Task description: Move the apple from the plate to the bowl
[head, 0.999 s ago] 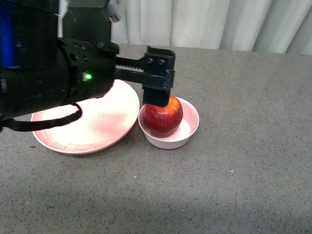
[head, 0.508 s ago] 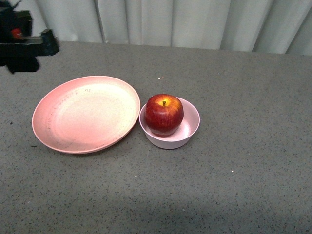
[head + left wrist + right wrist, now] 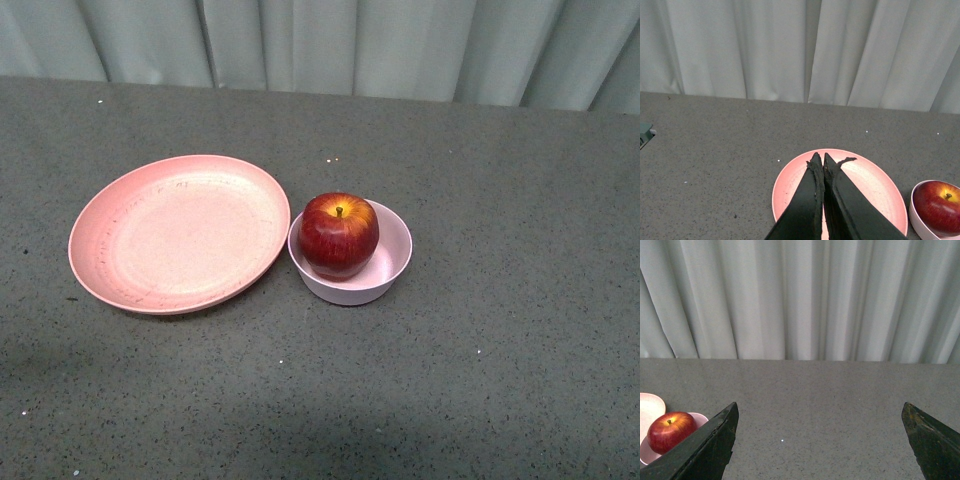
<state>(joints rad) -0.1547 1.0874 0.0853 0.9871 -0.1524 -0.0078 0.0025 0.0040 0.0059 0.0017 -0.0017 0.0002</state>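
Gone from the front view since half a second ago: the left arm, last seen at the far left edge above the table, now out of that picture altogether, with neither arm showing there. Sitting upright in the bowl [image 3: 392,262] now, as before: the apple [image 3: 339,235], stem up, yellow patch around the stem, resting toward the side of the bowl nearest the plate [image 3: 178,232]. Bare of anything on top, that plate, lying just beside the bowl, rims touching or very nearly so; hard to say which from the front view. Both dishes resting on the grey speckled table [image 3: 500,380], with a pale curtain [image 3: 400,45] hanging behind. Seen from the left wrist view: the left gripper [image 3: 820,161] pressed together, the two dark fingers [image 3: 810,200] meeting at their tips with no gap and nothing between them, poised back from the plate [image 3: 880,185], aimed toward the curtain, with the apple [image 3: 939,206] in the bowl [image 3: 916,216] off to one side. Seen from the right wrist view: the right gripper [image 3: 820,412] spread wide, one finger [image 3: 715,445] at each lower corner of the picture, nothing held, raised over bare table [image 3: 815,400] well apart from the dishes, with the apple [image 3: 671,432] and the bowl [image 3: 649,455] just past one finger.
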